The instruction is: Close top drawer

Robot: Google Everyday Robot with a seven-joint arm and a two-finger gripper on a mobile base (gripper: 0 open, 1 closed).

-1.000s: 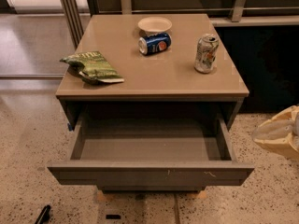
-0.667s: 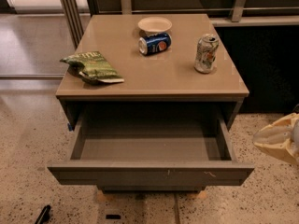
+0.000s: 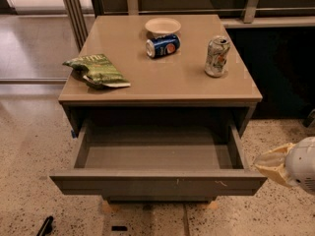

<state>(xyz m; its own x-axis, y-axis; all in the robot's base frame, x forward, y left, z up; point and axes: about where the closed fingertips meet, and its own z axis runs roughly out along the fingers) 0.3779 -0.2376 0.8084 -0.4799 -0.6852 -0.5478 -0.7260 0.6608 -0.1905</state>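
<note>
Hand (image 3: pixel 276 168) hangs at the lower right frame edge, apart or together I cannot tell; the top drawer (image 3: pixel 147 182), pulled out at lower centre, lies just left of it, front running left-right.

The top drawer (image 3: pixel 157 182) is seen pulled well out from under the cabinet top (image 3: pixel 162 82), with its grey inside exposed and small pale scratches marked right of centre on its front. Behind and above the drawer, a green snack bag (image 3: pixel 97 70) is laid to the left. A blue can (image 3: pixel 163 45) is laid on its side at the middle, with a pale bowl (image 3: pixel 163 26) just behind it. A silver can (image 3: pixel 217 56) is stood upright to the right. The gripper (image 3: pixel 271 165) is held just beside the drawer's right front corner; contact cannot be told.
</note>
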